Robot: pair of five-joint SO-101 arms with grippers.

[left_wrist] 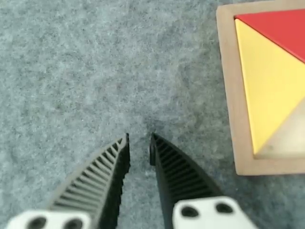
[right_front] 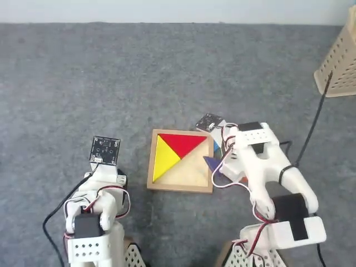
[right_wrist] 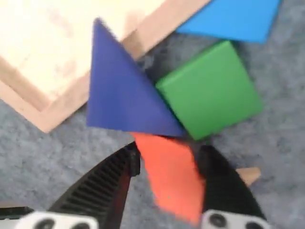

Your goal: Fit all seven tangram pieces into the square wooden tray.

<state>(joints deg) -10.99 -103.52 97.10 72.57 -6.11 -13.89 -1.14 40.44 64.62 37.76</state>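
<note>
Well, the right hand (right_wrist: 167, 155) has its fingers pressed on either side of the orange piece (right_wrist: 172, 179), just off the tray (right_wrist: 66, 102) corner. Crowding it are the dark blue triangle (right_wrist: 121, 95), lying across the rim, and the green square (right_wrist: 209, 90). Pulling the orange one out could shove both, or twist it loose. The left hand (left_wrist: 139, 140) hangs nearly closed and empty over the counter (left_wrist: 71, 62), beside the tray with its red triangle (right_front: 181, 143) and yellow triangle (right_front: 163, 158)
</note>
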